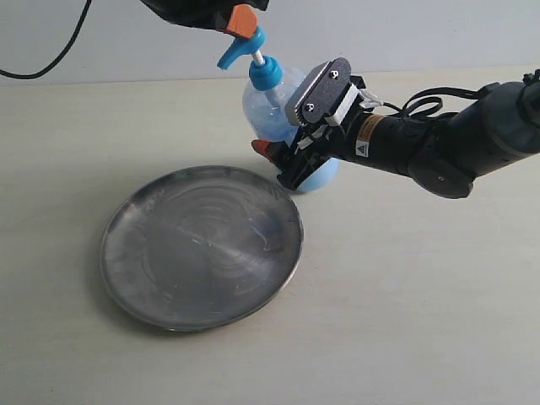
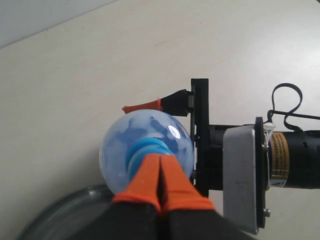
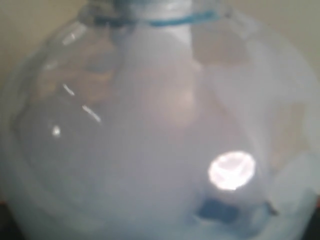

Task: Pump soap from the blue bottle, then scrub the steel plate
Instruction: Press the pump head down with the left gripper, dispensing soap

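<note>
The blue bottle (image 1: 274, 105) stands just behind the steel plate (image 1: 202, 245), leaning a little. Pale blue soap (image 1: 322, 175) lies in its base. My left gripper (image 1: 243, 20) is shut, its orange fingertips (image 2: 161, 175) together and resting on top of the blue pump head (image 1: 239, 51). My right gripper (image 1: 283, 165) reaches in from the right and is shut on the bottle's lower body, with one red fingertip (image 2: 141, 106) showing past it. In the right wrist view the blurred bottle (image 3: 150, 130) fills everything and hides the fingers. The plate shows only pale smears.
The pale tabletop (image 1: 422, 295) stretches round the plate, whose rim (image 2: 60, 215) shows under the bottle in the left wrist view. A black cable (image 1: 51, 59) hangs at the back left. The right arm (image 1: 439, 143) lies low across the right side.
</note>
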Tool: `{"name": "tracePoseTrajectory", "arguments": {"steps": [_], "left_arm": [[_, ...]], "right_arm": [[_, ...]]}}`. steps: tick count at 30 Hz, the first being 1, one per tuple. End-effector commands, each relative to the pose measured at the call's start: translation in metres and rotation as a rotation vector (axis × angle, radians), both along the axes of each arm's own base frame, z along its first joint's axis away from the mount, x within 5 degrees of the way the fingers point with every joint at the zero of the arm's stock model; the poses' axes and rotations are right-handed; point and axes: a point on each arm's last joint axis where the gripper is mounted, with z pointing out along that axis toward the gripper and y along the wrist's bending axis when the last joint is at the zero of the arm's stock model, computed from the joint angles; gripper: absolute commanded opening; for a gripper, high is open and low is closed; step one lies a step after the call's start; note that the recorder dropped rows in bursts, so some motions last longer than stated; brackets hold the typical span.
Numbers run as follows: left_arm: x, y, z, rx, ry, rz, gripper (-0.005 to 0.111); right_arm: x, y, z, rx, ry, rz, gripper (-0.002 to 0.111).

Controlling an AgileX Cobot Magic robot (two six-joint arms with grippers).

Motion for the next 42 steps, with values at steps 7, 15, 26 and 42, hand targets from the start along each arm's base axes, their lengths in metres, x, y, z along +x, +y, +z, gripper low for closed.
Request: {"name": "tracePoseTrajectory", "arguments": {"steps": [7,15,26,42], "left_arm": [[-0.004,-0.003,-0.018,0.053,0.095,-0.043,0.000],[-0.005,-0.003,-0.018,0.060,0.102,-0.051,0.000],[-0.002,-0.005,-0.034,0.099,0.151,-0.064,0.000],[0.000,-0.006,-0.041,0.114,0.170,-0.068,0.000]], "right_arm": [[-0.002,0.009,0.017,0.092,-0.054,0.070,0.000],[-0.003,0.010,0.017,0.112,-0.045,0.074,0.000],[-0.003,0.010,0.017,0.107,-0.048,0.081,0.000],[-0.003,0.010,0.017,0.108,-0.046,0.080,0.000]]}}
